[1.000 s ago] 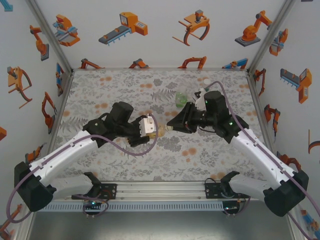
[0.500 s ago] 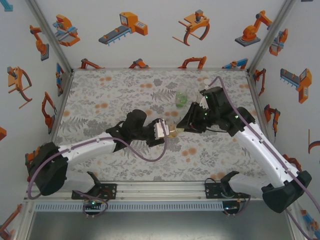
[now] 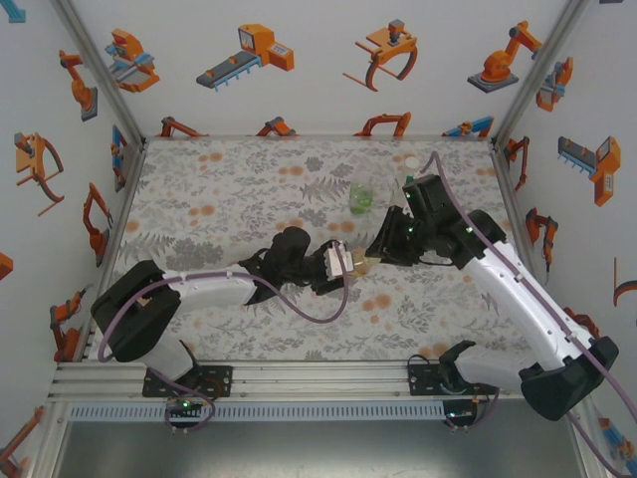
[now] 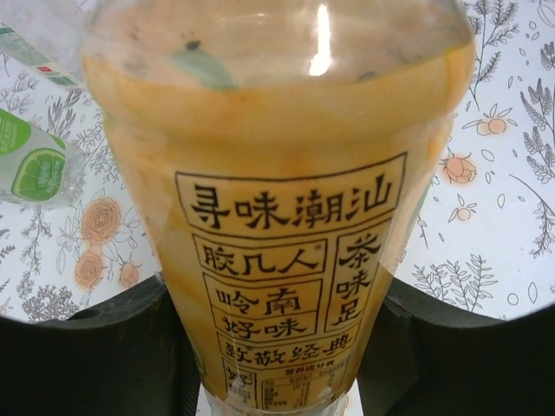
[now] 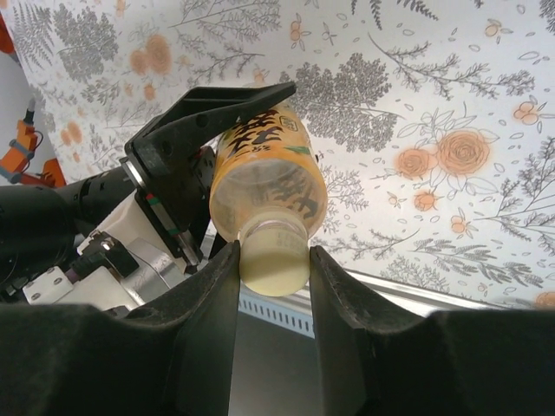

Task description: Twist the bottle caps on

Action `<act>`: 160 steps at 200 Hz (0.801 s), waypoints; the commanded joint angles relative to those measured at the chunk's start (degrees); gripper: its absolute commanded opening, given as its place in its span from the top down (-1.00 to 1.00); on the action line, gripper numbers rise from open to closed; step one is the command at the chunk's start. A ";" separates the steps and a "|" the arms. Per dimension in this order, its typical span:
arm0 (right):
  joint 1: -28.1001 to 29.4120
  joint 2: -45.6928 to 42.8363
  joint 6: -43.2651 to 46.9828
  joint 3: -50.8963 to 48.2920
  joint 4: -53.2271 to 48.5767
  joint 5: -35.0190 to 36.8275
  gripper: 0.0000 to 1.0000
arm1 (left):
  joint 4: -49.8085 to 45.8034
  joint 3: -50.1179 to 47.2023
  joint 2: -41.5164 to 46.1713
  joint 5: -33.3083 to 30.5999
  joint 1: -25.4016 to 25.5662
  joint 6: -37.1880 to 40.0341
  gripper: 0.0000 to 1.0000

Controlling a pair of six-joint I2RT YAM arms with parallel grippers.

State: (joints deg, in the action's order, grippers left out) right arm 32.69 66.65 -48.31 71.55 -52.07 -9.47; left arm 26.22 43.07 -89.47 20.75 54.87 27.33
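Amber bottle (image 4: pixel 286 217) between 2 facing arms: left gripper (image 3: pixel 348 265) tight on body, right gripper (image 5: pixel 273 250) on cap (image 5: pixel 275 270).

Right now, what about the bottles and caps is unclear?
- Threads of the cap on the amber bottle: right wrist view, the right hand covers them.
- That bottle's neck: left wrist view, cut off by the top edge.
- Mouth of the green bottle: top view, too small.
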 commanded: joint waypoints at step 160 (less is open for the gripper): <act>0.94 0.44 4.03 3.60 -2.75 3.83 0.36 | 16.57 -1.11 -3.98 -5.59 0.15 -14.57 1.00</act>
State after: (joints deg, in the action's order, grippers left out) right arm 33.54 68.64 -46.59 72.97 -53.41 -7.79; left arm 41.36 41.65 -94.30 18.22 56.12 14.90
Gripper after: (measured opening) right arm 0.361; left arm 0.547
